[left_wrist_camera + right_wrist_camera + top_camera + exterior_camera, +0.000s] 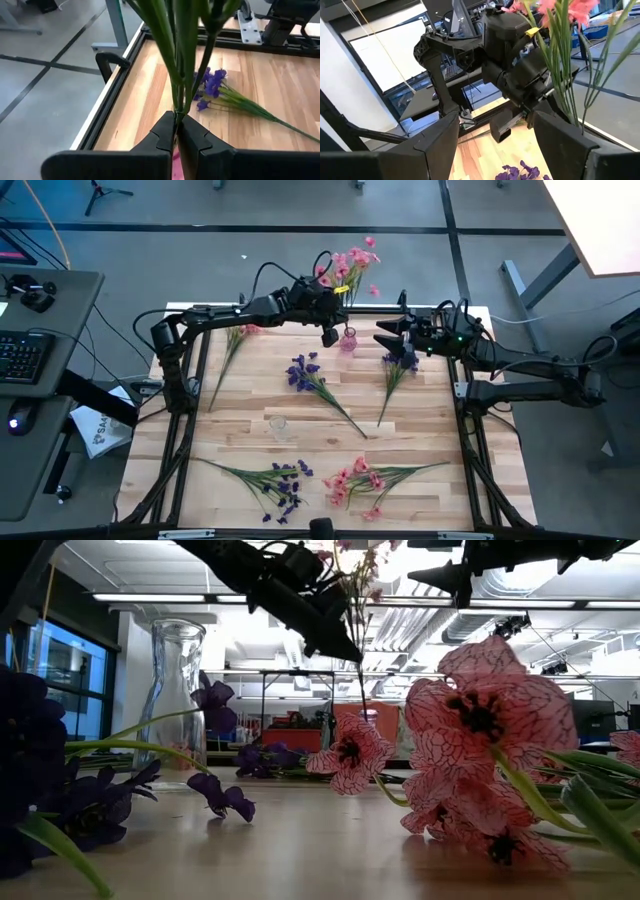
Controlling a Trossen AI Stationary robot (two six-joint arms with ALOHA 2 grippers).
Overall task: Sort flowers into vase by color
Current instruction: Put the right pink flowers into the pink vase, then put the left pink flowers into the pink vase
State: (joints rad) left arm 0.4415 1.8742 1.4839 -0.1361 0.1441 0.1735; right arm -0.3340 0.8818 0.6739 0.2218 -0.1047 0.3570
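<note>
My left gripper [330, 332] reaches over the table's far middle and is shut on a pink sprig [350, 265], whose blossoms stand high above it. Right under the gripper stands a small pink vase [348, 340]; in the low view the stems [361, 690] run down to it [378, 718]. My right gripper [383, 332] hovers open just right of that vase, pointing at it, and touches nothing. A clear glass vase [278, 425] stands mid-table. Purple sprigs [305, 372] [400, 362] [280, 482] and pink sprigs [355, 480] [238, 332] lie flat on the table. My left gripper pinches the pink sprig's bundle of green stems [176, 114] between its two fingers, low on the stems and well below the blossoms. The fingers lie across the stems, slanting down from the table's left. The sprig stands nearly upright, its lower ends at the pink vase [175, 167].
The black frame rails [190, 370] [462, 395] run along the table's left and right sides. Loose sprigs cover the near part of the table. Bare wood [420, 430] lies right of centre. The two arms sit close together over the far edge.
</note>
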